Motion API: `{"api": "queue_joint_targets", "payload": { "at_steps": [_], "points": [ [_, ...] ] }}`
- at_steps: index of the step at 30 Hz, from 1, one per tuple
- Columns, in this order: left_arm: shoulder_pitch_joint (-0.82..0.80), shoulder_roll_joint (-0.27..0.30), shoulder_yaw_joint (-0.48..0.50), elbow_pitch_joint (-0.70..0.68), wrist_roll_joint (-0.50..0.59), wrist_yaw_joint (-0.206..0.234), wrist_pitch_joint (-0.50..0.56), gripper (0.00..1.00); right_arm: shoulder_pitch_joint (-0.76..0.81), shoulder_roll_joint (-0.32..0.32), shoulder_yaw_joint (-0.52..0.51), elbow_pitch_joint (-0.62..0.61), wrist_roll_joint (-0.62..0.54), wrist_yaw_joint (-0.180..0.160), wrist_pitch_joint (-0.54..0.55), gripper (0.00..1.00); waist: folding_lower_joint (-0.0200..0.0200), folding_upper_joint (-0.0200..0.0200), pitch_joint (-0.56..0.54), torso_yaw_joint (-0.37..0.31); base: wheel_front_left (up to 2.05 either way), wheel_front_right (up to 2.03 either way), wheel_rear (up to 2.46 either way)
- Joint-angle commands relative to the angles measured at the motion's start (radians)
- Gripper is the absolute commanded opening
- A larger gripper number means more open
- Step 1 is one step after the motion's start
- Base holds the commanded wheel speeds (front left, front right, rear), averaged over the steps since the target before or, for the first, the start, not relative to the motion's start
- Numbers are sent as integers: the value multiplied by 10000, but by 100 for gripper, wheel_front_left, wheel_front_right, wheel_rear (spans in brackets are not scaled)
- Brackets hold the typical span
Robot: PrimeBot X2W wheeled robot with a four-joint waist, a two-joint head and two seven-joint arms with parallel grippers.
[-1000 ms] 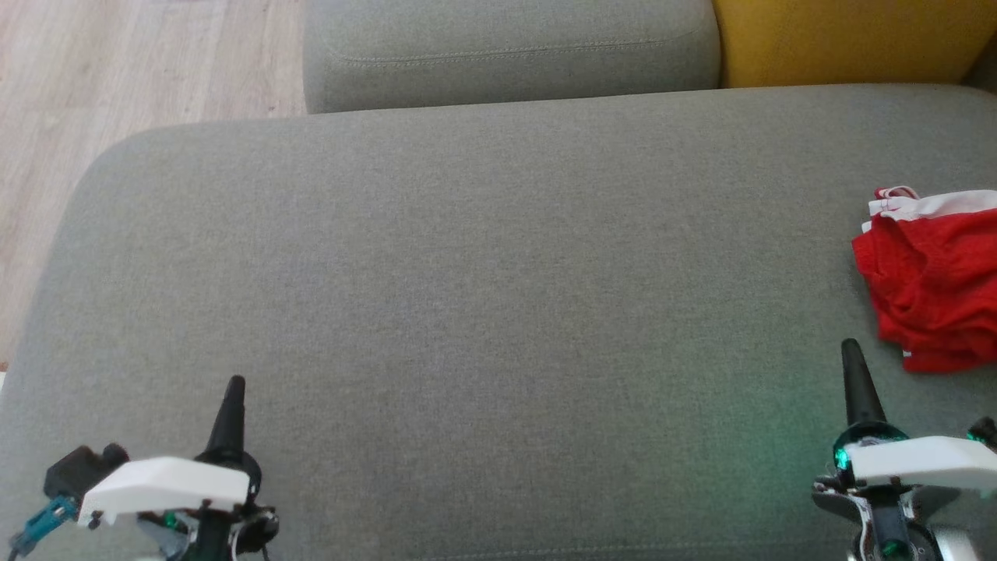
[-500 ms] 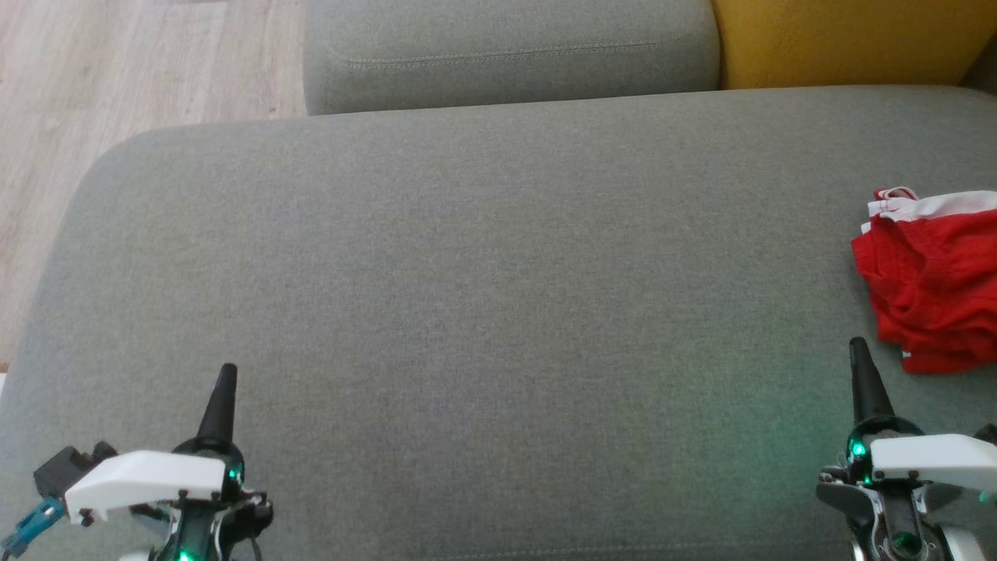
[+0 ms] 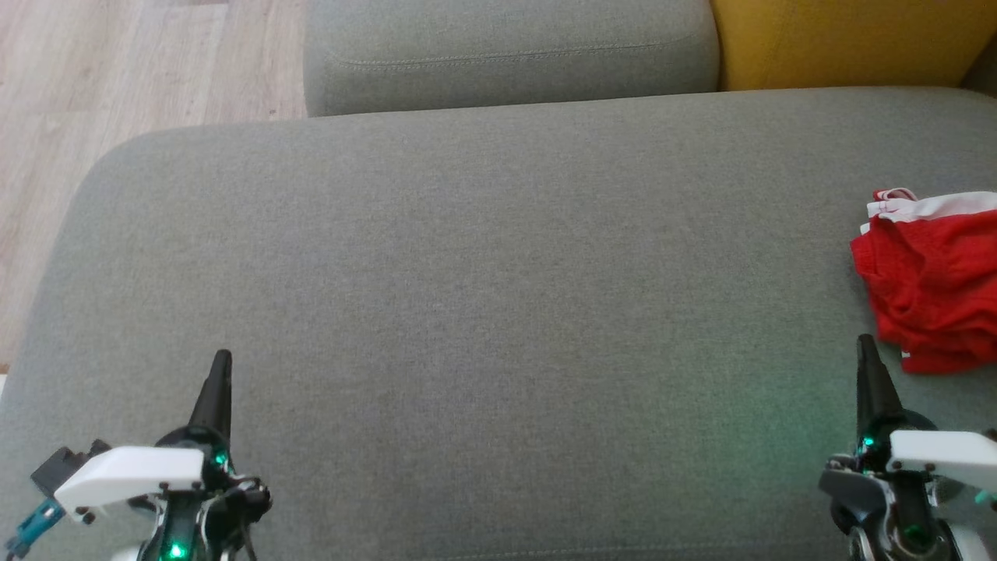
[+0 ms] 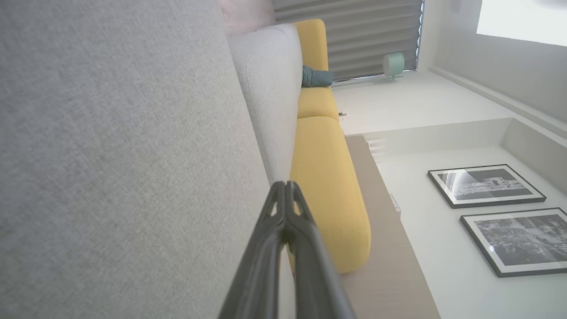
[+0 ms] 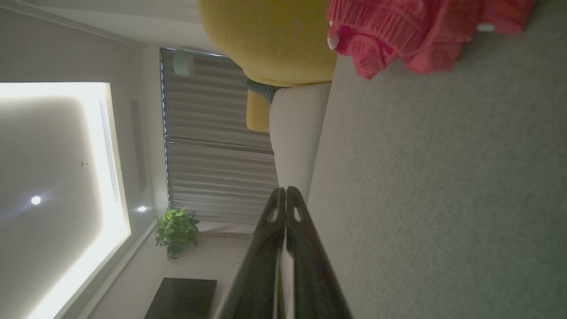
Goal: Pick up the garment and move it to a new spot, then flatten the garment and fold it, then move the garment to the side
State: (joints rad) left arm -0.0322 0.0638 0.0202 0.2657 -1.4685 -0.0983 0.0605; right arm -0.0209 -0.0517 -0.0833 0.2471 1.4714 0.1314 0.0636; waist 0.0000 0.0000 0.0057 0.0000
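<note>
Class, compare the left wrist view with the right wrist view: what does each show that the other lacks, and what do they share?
Left wrist view: two framed pictures on the wall, beyond the shut left pincer. Right wrist view: the red garment lying on the grey sofa, a potted plant, a lit ceiling panel and the shut right pincer. Shared: the grey sofa, the yellow cushion and the window blinds.

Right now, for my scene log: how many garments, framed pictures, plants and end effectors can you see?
Garment, red: 1
Framed pictures: 2
Plant: 1
End effectors: 2, the left end effector and the right end effector, both shut
Total: 6
</note>
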Motion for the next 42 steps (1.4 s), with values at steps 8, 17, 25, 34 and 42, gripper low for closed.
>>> {"api": "queue_joint_targets", "payload": {
  "at_steps": [8, 17, 25, 34, 42],
  "points": [
    [-686, 6, 671, -226, -1014, -233, 288, 0, -760, -231, 69, -131, 1121, -7, 183, 0, 0, 0, -17, 0, 0, 0, 0],
    [-749, -46, 818, -207, -1498, -324, 433, 0, -841, -219, 18, -42, 1641, -7, 237, 0, 0, 0, -26, 0, 0, 0, 0],
    [-750, -56, 832, -207, -1487, -324, 444, 0, -843, -197, -13, -40, 1615, -7, 262, 0, 0, 0, -26, 0, 0, 0, 0],
    [-751, -66, 846, -207, -1475, -324, 455, 0, -846, -174, -45, -38, 1588, -7, 288, 0, 0, 0, -26, 0, 0, 0, 0],
    [-752, -73, 857, -206, -1466, -324, 464, 0, -848, -156, -71, -36, 1567, -7, 308, 0, 0, 0, -26, 0, 0, 0, 0]
  ]
}}
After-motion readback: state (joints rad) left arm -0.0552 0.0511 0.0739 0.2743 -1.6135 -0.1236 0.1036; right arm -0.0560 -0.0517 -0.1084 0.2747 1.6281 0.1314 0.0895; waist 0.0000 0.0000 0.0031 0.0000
